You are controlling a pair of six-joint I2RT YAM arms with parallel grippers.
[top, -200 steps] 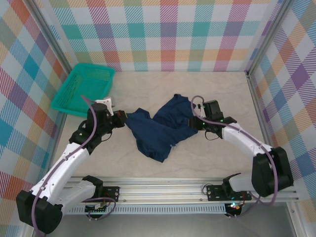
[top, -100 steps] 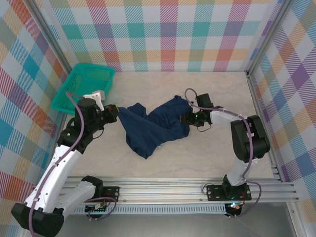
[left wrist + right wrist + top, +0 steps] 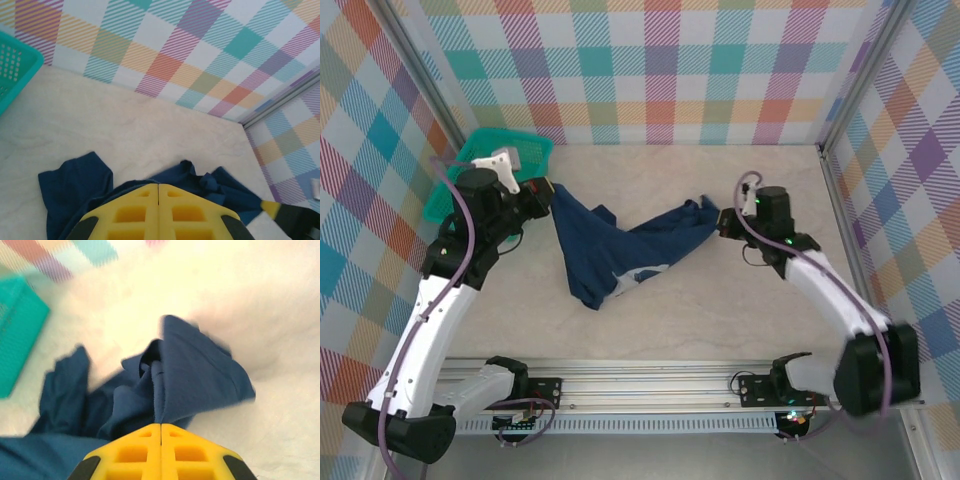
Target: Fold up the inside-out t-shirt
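- Teal basket (image 3: 525, 152): sat at the far left corner of the counter (image 3: 740, 320), just behind my left tool. It held no part of the garment.
- Left tool (image 3: 544, 192): the fingers were pressed together, and I judged them to be pinching an edge of the t-shirt. On the left wrist camera the yellow fingers (image 3: 135, 212) met along a closed seam, with navy cloth spilling out just beyond them.
- T-shirt (image 3: 595, 250): bunched and twisted, not yet flat. It was strung between the two tools.
  - From the left tool it fell toward the near edge.
  - From there it rose in a narrower band, right and away, to the right tool.
  - Its long axis therefore ran left to right across the counter, and the bulk hung nearer the left tool.
  - A pale patch showed on the lower fold. I could not tell what it was.
- Right tool (image 3: 722, 222): the fingers were also closed, nipping a gathered corner of the shirt. The right wrist camera was blurred, but it showed cloth fanning out directly ahead of the fingertips (image 3: 142, 432).
- Relation governing the next move, as I judged it: the shirt lay between the tools, rightward of the left one and leftward of the right one. Spreading it flat would therefore call for drawing the two apart along that left-right axis.
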